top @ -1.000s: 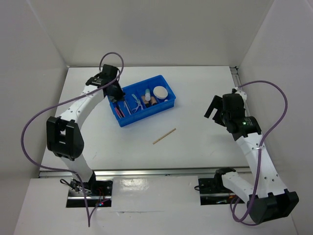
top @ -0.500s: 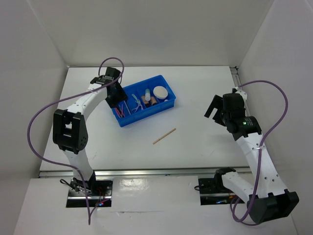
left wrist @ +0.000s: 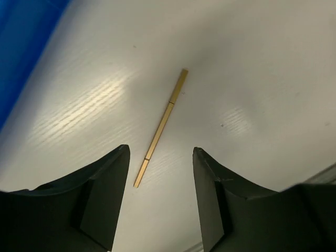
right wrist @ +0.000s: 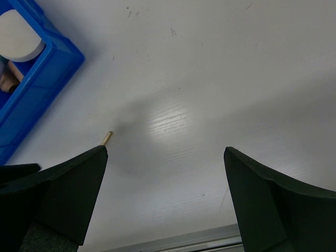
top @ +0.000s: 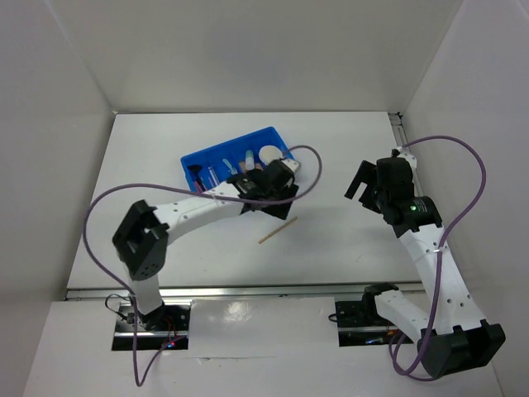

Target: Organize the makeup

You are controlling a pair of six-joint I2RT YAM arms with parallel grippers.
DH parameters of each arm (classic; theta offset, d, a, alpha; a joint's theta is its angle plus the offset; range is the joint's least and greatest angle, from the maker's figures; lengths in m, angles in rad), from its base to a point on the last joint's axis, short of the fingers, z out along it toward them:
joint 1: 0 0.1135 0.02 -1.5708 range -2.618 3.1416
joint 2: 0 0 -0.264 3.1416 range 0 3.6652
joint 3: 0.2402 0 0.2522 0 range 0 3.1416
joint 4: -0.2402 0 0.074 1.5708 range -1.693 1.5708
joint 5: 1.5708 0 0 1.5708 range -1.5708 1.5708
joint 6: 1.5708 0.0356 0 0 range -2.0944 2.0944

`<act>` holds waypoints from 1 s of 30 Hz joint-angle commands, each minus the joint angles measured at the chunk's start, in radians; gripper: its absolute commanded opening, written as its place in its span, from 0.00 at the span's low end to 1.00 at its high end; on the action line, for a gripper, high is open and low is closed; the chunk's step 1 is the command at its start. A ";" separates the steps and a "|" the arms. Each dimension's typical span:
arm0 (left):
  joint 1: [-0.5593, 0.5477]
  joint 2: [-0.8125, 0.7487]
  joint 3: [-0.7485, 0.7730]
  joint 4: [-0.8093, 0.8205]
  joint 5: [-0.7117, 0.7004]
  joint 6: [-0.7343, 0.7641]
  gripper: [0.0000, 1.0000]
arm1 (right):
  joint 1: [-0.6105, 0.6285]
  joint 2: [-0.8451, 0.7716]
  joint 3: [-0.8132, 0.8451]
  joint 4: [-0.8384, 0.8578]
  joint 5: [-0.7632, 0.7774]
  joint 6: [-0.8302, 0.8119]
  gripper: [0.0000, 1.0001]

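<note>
A thin tan stick [top: 277, 230] lies on the white table in front of the blue bin [top: 192, 157]. In the left wrist view the stick [left wrist: 160, 125] runs up from between my fingers. My left gripper [top: 271, 207] [left wrist: 160, 173] hovers well above the table just behind the stick, open and empty. The bin holds the makeup: a round cream compact [top: 270, 154], pale tubes [top: 248, 159], pink pencils [top: 212, 174] and a black brush [top: 197, 171]. My left arm hides the bin's near side. My right gripper [top: 364, 184] [right wrist: 165, 173] hangs wide open and empty over bare table at the right.
The right wrist view catches the bin's corner [right wrist: 37, 89] with the compact [right wrist: 18, 39] and the stick's tip [right wrist: 106, 138]. White walls stand close around the table. A metal rail [top: 248, 291] runs along the near edge.
My left gripper was shut at the bin's left end, then opened. It has swung right and toward me to hang just behind the tan stick. The right arm has not moved.
</note>
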 commanded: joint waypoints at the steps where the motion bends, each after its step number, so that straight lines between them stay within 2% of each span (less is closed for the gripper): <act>1: -0.038 0.143 0.039 -0.034 -0.087 0.088 0.65 | -0.008 -0.002 0.022 0.035 -0.001 0.009 1.00; 10: -0.049 0.324 0.077 -0.006 -0.028 0.102 0.66 | -0.008 -0.023 0.010 0.026 0.009 0.000 1.00; 13: -0.049 0.368 0.100 -0.020 -0.018 0.102 0.57 | -0.008 -0.023 0.001 0.037 -0.010 0.000 1.00; 14: -0.049 0.369 0.100 -0.020 -0.018 0.102 0.52 | -0.008 -0.023 0.001 0.037 -0.010 0.000 1.00; 15: -0.049 0.369 0.100 -0.020 -0.005 0.102 0.43 | -0.008 -0.023 0.001 0.037 -0.010 0.000 1.00; 18: -0.049 0.358 0.082 -0.020 0.006 0.113 0.28 | -0.008 -0.023 0.001 0.046 -0.010 0.000 1.00; 20: -0.049 0.349 0.082 -0.020 0.018 0.113 0.24 | -0.008 -0.023 0.001 0.046 -0.010 0.000 1.00; 22: -0.049 0.349 0.093 -0.020 0.027 0.123 0.12 | -0.008 -0.023 0.001 0.046 -0.010 0.000 1.00; 23: -0.049 0.349 0.093 -0.020 0.027 0.124 0.03 | -0.008 -0.023 0.001 0.046 -0.010 0.000 1.00; 24: -0.049 0.349 0.093 -0.020 0.027 0.124 0.00 | -0.008 -0.023 -0.008 0.046 -0.010 0.000 1.00; 30: -0.028 0.223 0.158 -0.078 -0.007 0.095 0.00 | -0.008 -0.014 -0.009 0.046 -0.010 0.000 1.00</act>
